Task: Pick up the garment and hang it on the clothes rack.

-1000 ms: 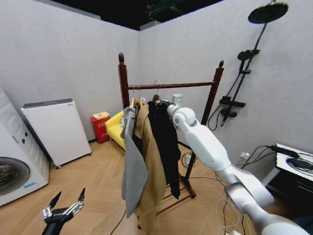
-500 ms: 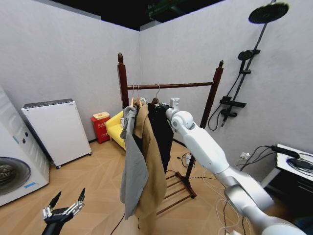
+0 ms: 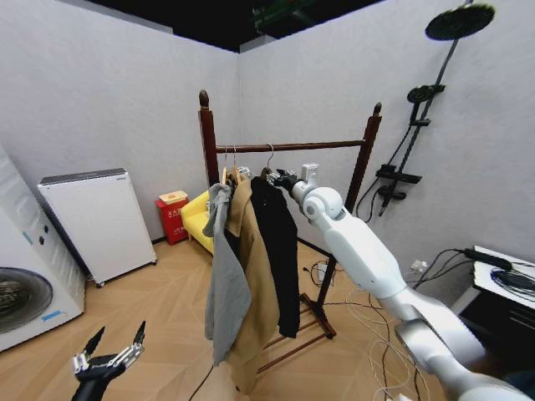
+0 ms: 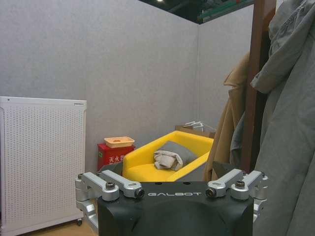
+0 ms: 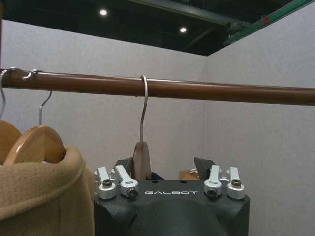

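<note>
Garment (image 3: 276,242) beside raised right gripper (image 3: 280,179) (fingers apart)

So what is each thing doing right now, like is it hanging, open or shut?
black jacket: hanging on the rack bar by its hanger hook.
clothes rack: upright, three garments on its bar.
tan coat: hanging.
grey garment: hanging.
right gripper: raised at the jacket's hanger, open.
left gripper: low, idle, open.
</note>
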You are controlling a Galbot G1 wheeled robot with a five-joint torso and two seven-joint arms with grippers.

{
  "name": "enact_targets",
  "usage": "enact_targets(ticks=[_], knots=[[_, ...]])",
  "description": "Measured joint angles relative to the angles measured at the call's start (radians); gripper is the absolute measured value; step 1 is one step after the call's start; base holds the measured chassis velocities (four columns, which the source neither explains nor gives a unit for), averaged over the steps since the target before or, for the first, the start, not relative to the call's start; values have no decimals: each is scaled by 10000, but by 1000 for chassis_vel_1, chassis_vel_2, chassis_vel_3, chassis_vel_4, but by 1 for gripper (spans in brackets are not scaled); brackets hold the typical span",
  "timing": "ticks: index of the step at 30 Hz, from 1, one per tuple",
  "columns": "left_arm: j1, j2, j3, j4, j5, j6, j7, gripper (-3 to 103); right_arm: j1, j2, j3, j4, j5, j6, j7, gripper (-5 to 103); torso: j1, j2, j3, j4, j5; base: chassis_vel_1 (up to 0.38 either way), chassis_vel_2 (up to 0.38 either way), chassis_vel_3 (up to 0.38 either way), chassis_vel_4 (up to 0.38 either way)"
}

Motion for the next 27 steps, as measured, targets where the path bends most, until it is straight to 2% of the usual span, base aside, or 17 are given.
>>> enact_targets(ticks=[1, 2, 3, 6, 7, 8, 9, 10, 11, 12, 13, 14, 15, 17, 18, 20, 27], knots=[[0, 0, 0, 0, 0, 0, 0, 100, -442, -262, 305, 656, 148, 55, 104, 74, 0, 1, 0, -3, 1, 0, 0, 0, 0], [1, 0, 0, 0, 0, 0, 1, 100, -1080, -615, 775, 1532, 433, 89, 243, 84, -1, 1, -1, -1, 1, 0, 0, 0, 0], [0, 0, 0, 0, 0, 0, 1, 100, -2041, -1022, 1332, 2502, 691, 198, 475, 90, -1, 2, -3, -1, -8, 0, 0, 0, 0], [0, 0, 0, 0, 0, 0, -1, 100, -3060, -1316, 1766, 3269, 770, 312, 628, 95, -2, 2, -2, 0, -3, 0, 0, 0, 0], [0, 0, 1, 0, 0, 0, 0, 100, -4155, -1464, 2397, 3979, 636, 446, 665, 98, -1, 1, 0, -2, 7, 0, 0, 0, 0], [0, 0, 0, 0, 0, 0, 0, 100, -5683, -1430, 3440, 4775, 139, 576, 668, 100, -1, 3, -3, -2, -10, 0, 0, 0, 0], [0, 0, 0, 0, 0, 0, 0, 100, -5683, -1430, 3440, 4775, 139, 576, 668, 100, -1, 3, -3, -2, -10, 0, 0, 0, 0], [0, 0, 0, 0, 0, 0, -1, 100, -6632, -1290, 3897, 5120, -229, 646, 652, 100, -3, 3, -4, -3, -10, 0, 0, 0, 0], [1, 0, 0, 0, 0, 0, -4, 100, -8687, -753, 4714, 5632, -1302, 887, 595, 100, -3, 2, -1, -3, 11, 0, 0, 0, 0], [1, 0, 0, 0, 0, 0, -4, 100, -8687, -753, 4714, 5632, -1302, 887, 595, 100, -3, 2, -1, -3, 11, 0, 0, 0, 0], [-1, -1, 1, 0, 0, 0, 5, 100, -9941, -167, 5271, 5849, -2154, 1126, 414, 100, -2, 2, -2, -1, -4, 0, 0, 0, 0], [0, 0, 1, 0, 0, 0, -3, 100, -11177, 614, 5649, 5863, -2881, 1412, 201, 100, -5, 3, -2, -6, -1, 0, 0, 0, 0], [0, 0, 1, 0, 0, 0, -3, 100, -11177, 614, 5649, 5863, -2881, 1412, 201, 100, -5, 3, -2, -6, -1, 0, 0, 0, 0], [0, 0, 1, 0, -1, 0, 1, 100, -12617, 1894, 6132, 5625, -4009, 2193, 41, 100, -4, 3, -1, -4, 3, 0, 0, 0, 0], [0, 0, 1, 0, -1, 0, 1, 100, -12617, 1894, 6132, 5625, -4009, 2193, 41, 100, -4, 3, -1, -4, 3, 0, 0, 0, 0], [0, 0, 0, 0, -1, 0, -1, 100, -13090, 2583, 6646, 5415, -4728, 2678, -175, 100, -5, 3, -2, -1, -6, 0, 0, 0, 0], [0, 0, 1, 0, 0, 0, 0, 100, -13182, 2970, 7210, 5296, -4840, 2594, -311, 100, -1, 2, -1, 2, -4, 0, 0, 0, 0]])
